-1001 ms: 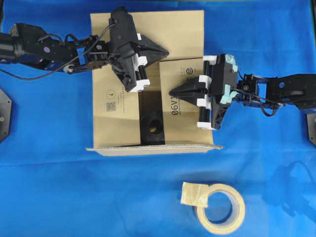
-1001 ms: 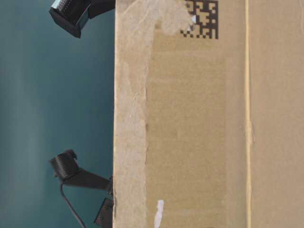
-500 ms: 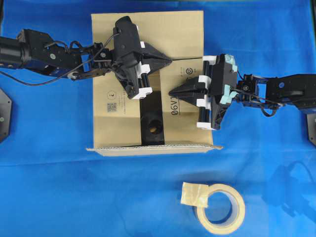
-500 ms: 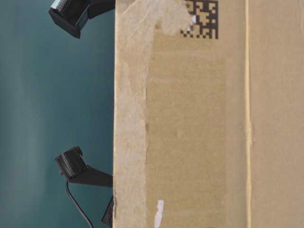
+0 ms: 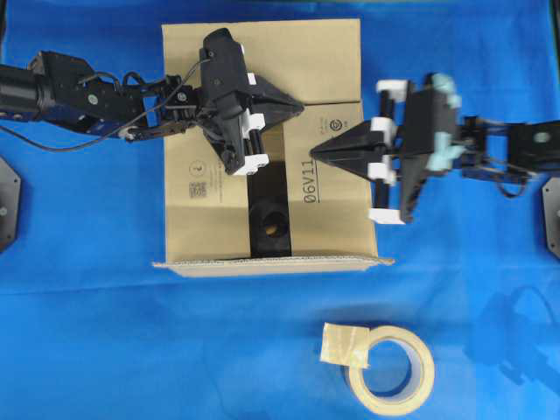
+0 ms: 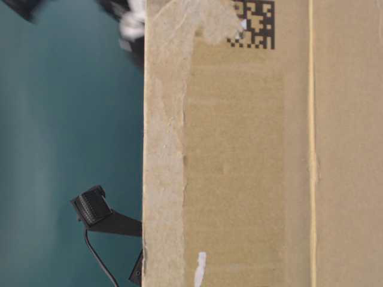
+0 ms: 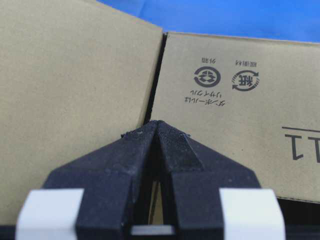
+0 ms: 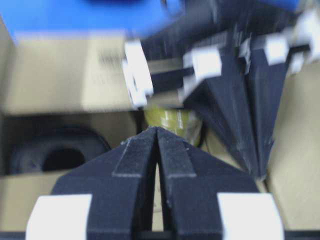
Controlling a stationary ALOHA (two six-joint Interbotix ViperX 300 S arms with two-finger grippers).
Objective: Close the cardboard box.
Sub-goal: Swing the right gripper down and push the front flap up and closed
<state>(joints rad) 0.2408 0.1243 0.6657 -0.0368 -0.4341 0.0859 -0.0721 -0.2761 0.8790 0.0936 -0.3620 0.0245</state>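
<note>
The cardboard box [image 5: 262, 140] sits on the blue cloth [image 5: 105, 332] in the upper middle of the overhead view, a large brown corrugated rectangle. Its far, left and right flaps lie folded inward; the near flap [image 5: 273, 262] shows only as a thin corrugated edge. A dark gap remains between the left and right flaps, and a black object [image 5: 269, 223] shows through it; its identity cannot be determined. In the table-level view the box wall [image 6: 251, 155] fills most of the frame, carrying a printed square code [image 6: 254, 23] cut off at the top edge and pale torn tape residue.

The left arm reaches in from the left edge, its forearm low across the left flap. The left gripper [image 5: 297, 107] has its black fingers pressed together, holding nothing, with the tip at the seam where the far flap meets the right flap.

The right arm enters from the right edge. The right gripper [image 5: 317, 150] points left over the right flap, fingers likewise pressed together and empty. Its wrist view is heavily motion-blurred.

A beige tape roll [image 5: 390, 369] lies flat on the cloth, well apart, near the front edge, with a loose end folded back.
</note>
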